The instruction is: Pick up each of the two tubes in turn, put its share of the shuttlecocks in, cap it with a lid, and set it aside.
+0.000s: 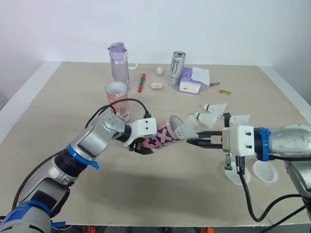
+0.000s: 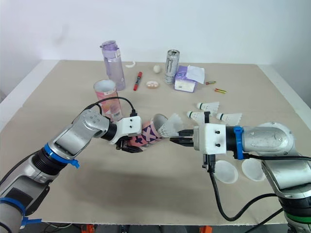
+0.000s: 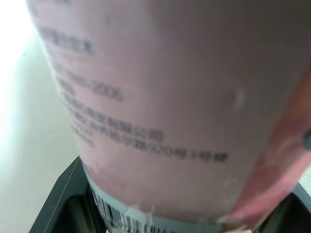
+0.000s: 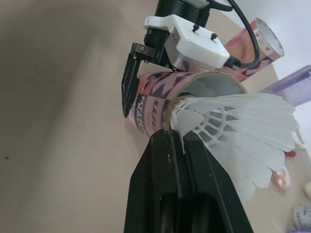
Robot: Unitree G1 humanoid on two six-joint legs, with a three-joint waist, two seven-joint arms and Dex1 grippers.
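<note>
A: Whereabouts of the pink patterned tube (image 1: 165,133)?
B: Clamped sideways in the left gripper (image 1: 143,144), above the table (image 1: 73,97).
A: And the right gripper (image 1: 192,141)?
B: Pinching a white shuttlecock (image 1: 187,127) right at the tube's mouth.
A: Elsewhere?
B: Second tube (image 1: 116,97) upright near a water bottle (image 1: 119,63); three loose shuttlecocks (image 1: 214,107); two white lids (image 1: 265,171) beside them.

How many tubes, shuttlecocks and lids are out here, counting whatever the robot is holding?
Tubes: 2
Shuttlecocks: 4
Lids: 2
Total: 8
</note>
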